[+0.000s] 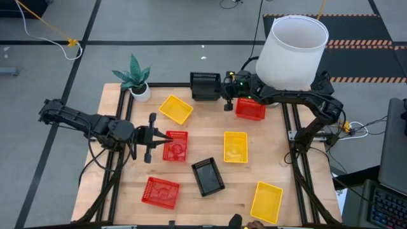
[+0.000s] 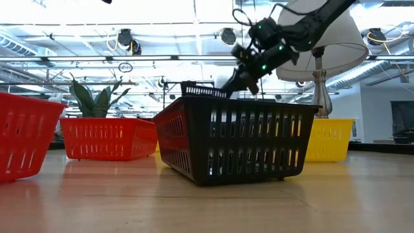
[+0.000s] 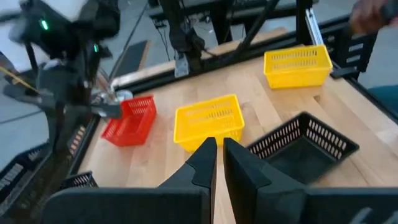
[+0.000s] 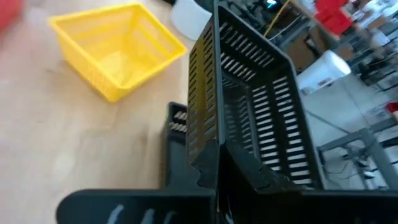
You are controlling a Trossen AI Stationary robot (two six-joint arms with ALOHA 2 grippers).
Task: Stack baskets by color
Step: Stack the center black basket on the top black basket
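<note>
Overhead, right fingers (image 1: 224,93) clamped on black basket (image 1: 205,86) rim.

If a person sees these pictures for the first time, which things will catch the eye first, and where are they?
The big white lampshade at the table's far right corner stands out most. Just beside it, the right claw is shut on the rim of a black basket, held tilted at the far edge. Bright red and yellow baskets lie scattered over the wooden table, with the left claw at a red basket left of centre.
</note>
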